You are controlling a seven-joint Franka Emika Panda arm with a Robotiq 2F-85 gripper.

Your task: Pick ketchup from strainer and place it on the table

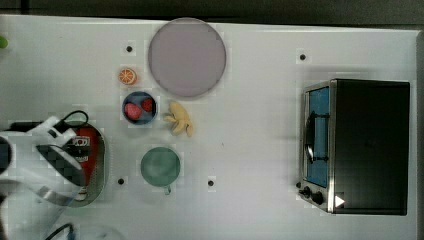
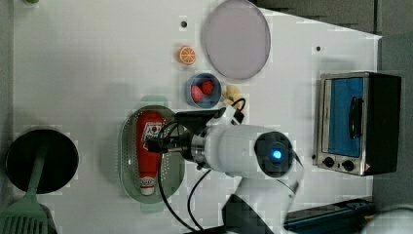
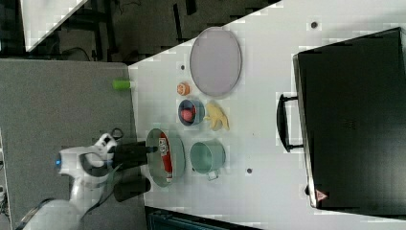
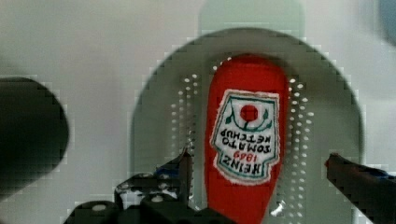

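Plainly, the task had barely begun: the ketchup (image 2: 147,148) lay on its side in the strainer (image 2: 127,161), which sat near the worktop's (image 1: 260,125) left edge in the top view, and nothing had been lifted yet. Going left to right in the top view, the arm and its tool (image 4: 259,168) hung over the strainer; next came a small cluster (an orange slice (image 1: 127,76), a blue bowl (image 1: 139,107) holding two red fruit pieces, a dark-green cup (image 1: 160,166) with a handle), then a peeled banana (image 1: 180,120) and the round lilac plate (image 1: 186,57) toward the far edge, and lastly a toaster oven (image 1: 357,146) near the right edge.

In the wrist view the tool stood wide open, one finger (image 4: 184,170) on each side of the red bottle, level with the lower part of its label, and apart from it on both sides. Whether the fingers had sunk low enough to catch the body was hard to judge.

So the reach looked nearly done, I would say. Left to do: closing on the bottle, lifting it clear of the strainer's rim, carrying it across to a bare stretch of worktop, and setting it down there. A soft cloth bottle could roll or slip if pinched off-centre.
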